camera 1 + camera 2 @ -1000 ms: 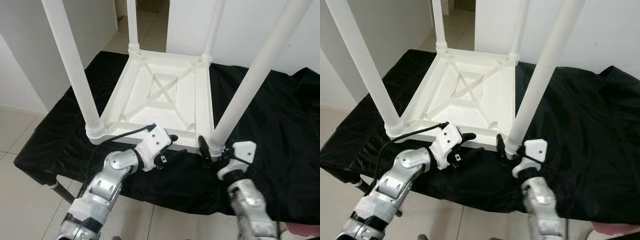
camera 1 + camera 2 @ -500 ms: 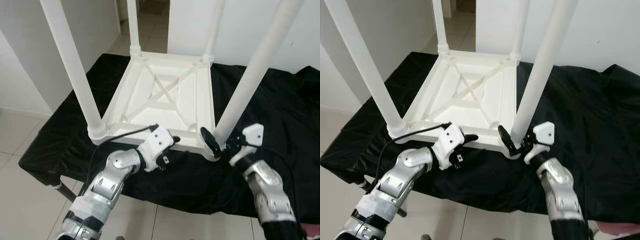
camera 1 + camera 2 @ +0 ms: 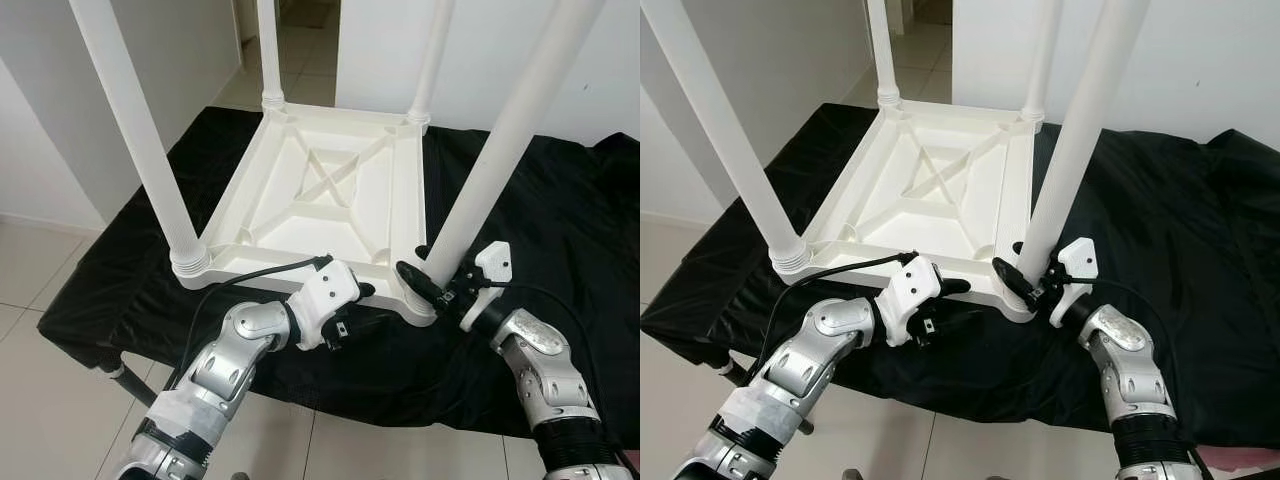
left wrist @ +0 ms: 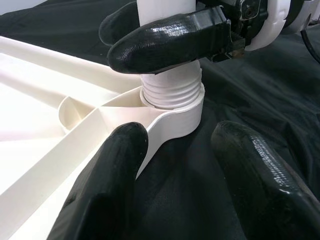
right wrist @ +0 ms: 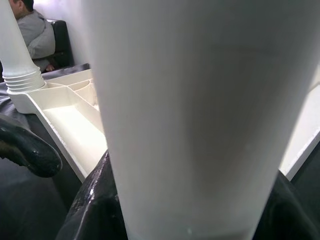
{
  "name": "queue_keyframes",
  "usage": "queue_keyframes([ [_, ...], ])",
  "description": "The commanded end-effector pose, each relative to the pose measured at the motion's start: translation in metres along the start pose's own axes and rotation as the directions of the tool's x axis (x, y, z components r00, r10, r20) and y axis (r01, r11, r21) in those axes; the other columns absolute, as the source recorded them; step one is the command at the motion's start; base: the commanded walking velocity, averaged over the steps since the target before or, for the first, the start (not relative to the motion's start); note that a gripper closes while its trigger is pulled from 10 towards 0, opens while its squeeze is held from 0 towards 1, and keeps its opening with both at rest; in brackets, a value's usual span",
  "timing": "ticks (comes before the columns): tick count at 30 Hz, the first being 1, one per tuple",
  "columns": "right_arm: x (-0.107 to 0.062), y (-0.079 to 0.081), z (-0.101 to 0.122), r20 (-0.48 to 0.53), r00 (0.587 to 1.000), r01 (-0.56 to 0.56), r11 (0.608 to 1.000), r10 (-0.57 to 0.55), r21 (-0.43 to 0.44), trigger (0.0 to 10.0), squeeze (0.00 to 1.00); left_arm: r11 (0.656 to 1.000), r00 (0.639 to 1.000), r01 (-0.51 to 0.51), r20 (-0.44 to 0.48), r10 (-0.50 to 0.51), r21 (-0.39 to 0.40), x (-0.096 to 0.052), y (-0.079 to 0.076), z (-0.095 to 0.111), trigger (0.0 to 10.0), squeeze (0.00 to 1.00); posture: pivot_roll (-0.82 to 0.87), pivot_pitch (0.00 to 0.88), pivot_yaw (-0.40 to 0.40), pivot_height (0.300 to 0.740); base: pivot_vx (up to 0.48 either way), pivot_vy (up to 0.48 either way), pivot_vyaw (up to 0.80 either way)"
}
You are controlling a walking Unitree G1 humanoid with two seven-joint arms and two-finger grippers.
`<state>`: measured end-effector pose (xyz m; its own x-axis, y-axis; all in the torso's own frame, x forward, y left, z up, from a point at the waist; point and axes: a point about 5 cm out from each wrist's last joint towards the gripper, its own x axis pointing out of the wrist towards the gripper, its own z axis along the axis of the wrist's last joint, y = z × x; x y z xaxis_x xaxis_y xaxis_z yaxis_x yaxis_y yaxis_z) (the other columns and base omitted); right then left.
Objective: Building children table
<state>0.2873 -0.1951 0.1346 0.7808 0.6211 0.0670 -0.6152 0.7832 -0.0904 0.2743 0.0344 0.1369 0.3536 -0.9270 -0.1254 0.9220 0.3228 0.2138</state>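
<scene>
Four legs up on the table (image 3: 330,190); right gripper (image 3: 428,283) clamps near-right leg (image 3: 480,190), left gripper (image 3: 355,305) open beside.

Counter (image 3: 90,300) in front of me is draped edge to edge in a black cloth (image 3: 560,240) — wrinkled, hanging over the near side, bunched up at the far right. One dark leg of the counter shows below the near left corner. Sitting straight on the cloth: the white children table (image 3: 330,200), upside down, top face flat on the fabric, four legs pointing up. It sits left of centre — bare cloth to its right. Tiled floor (image 3: 40,250) around the counter.
</scene>
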Motion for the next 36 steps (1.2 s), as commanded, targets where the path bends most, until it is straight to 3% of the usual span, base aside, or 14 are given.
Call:
queue_keyframes([
  [1, -0.007, -0.002, -0.014, -0.042, 0.999, 0.018, 0.998, -0.016, 0.058, 3.0, 0.00, 1.000, 1.000, -0.006, -0.006, 0.006, 0.004, 0.002, 0.001, 0.000, 10.0, 0.00, -0.11, 0.000, 0.025, 0.740, 0.000, 0.000, 0.00],
  [2, -0.007, -0.002, -0.014, -0.040, 0.999, 0.026, 0.998, -0.024, 0.063, 10.0, 0.00, 1.000, 1.000, -0.005, -0.003, 0.005, 0.004, 0.002, 0.002, 0.001, 10.0, 0.00, -0.11, 0.000, 0.023, 0.740, 0.000, 0.000, 0.00],
  [7, -0.005, 0.003, -0.008, 0.004, 0.998, 0.066, 0.993, -0.067, 0.098, 10.0, 0.00, 1.000, 1.000, -0.002, 0.005, 0.002, 0.003, 0.004, 0.002, 0.003, 10.0, 0.00, -0.11, 0.000, 0.025, 0.740, 0.000, 0.000, 0.00],
  [12, -0.002, 0.010, 0.001, 0.047, 0.972, 0.224, 0.967, -0.231, 0.120, 10.0, 0.00, 1.000, 1.000, 0.000, 0.011, 0.000, -0.004, 0.003, 0.000, 0.004, 10.0, 0.00, -0.12, 0.000, 0.025, 0.740, 0.000, 0.000, 0.00],
  [15, -0.003, 0.018, 0.001, 0.066, 0.918, 0.383, 0.917, -0.391, 0.113, 10.0, 0.00, 1.000, 1.000, -0.011, 0.007, 0.011, -0.010, 0.004, 0.001, 0.003, 10.0, 0.00, -0.12, 0.000, 0.024, 0.740, 0.000, 0.000, 0.00],
  [16, -0.003, 0.018, 0.001, 0.066, 0.918, 0.383, 0.917, -0.391, 0.113, 10.0, 0.00, 1.000, 1.000, -0.011, 0.007, 0.011, -0.010, 0.004, 0.001, 0.003, 10.0, 0.00, -0.12, 0.000, 0.024, 0.740, 0.000, 0.000, 0.00],
  [19, -0.006, 0.030, -0.007, 0.047, 0.849, 0.511, 0.841, -0.526, 0.177, 10.0, 0.00, 1.000, 1.000, -0.021, 0.008, 0.021, -0.016, 0.004, 0.002, 0.003, 10.0, 0.00, -0.12, 0.000, 0.026, 0.740, 0.000, 0.000, 0.00],
  [22, -0.007, 0.033, -0.009, 0.027, 0.824, 0.552, 0.812, -0.566, 0.187, 10.0, 0.00, 1.000, 1.000, -0.021, 0.008, 0.021, -0.017, 0.004, 0.001, 0.003, 10.0, 0.00, -0.12, 0.000, 0.027, 0.740, 0.000, 0.000, 0.00],
  [24, -0.010, 0.038, -0.013, -0.013, 0.755, 0.646, 0.741, -0.656, 0.185, 10.0, 0.00, 1.000, 1.000, -0.008, -0.001, 0.008, -0.009, 0.003, 0.000, 0.001, 10.0, 0.00, -0.12, 0.000, 0.021, 0.740, 0.000, 0.000, 0.00],
  [26, -0.012, 0.041, -0.016, -0.034, 0.716, 0.690, 0.700, -0.697, 0.183, 10.0, 0.00, 1.000, 1.000, -0.002, -0.005, 0.002, -0.006, 0.003, -0.001, 0.001, 10.0, 0.00, -0.12, 0.000, 0.021, 0.740, 0.000, 0.000, 0.00],
  [27, -0.012, 0.041, -0.016, -0.034, 0.716, 0.690, 0.700, -0.697, 0.183, 10.0, 0.00, 1.000, 1.000, -0.002, -0.005, 0.002, -0.006, 0.003, -0.001, 0.001, 10.0, 0.00, -0.12, 0.000, 0.021, 0.740, 0.000, 0.000, 0.00],
  [29, -0.017, 0.044, -0.021, -0.072, 0.637, 0.766, 0.619, -0.768, 0.177, 10.0, 0.00, 1.000, 1.000, -0.006, -0.010, 0.006, -0.001, 0.002, 0.001, 0.000, 10.0, 0.00, -0.11, 0.000, 0.018, 0.740, 0.000, 0.000, 0.00],
  [31, -0.016, 0.045, -0.021, -0.081, 0.616, 0.781, 0.595, -0.783, 0.192, 10.0, 0.00, 1.000, 1.000, -0.015, -0.010, 0.015, 0.000, 0.002, 0.003, 0.000, 10.0, 0.00, -0.12, 0.000, 0.020, 0.740, 0.000, 0.000, 0.00],
  [36, -0.008, 0.049, -0.018, -0.068, 0.625, 0.771, 0.602, -0.778, 0.209, 10.0, 0.00, 1.000, 1.000, -0.023, -0.007, 0.023, 0.000, 0.003, 0.005, 0.001, 10.0, 0.00, -0.12, 0.000, 0.023, 0.740, 0.000, 0.000, 0.00],
])
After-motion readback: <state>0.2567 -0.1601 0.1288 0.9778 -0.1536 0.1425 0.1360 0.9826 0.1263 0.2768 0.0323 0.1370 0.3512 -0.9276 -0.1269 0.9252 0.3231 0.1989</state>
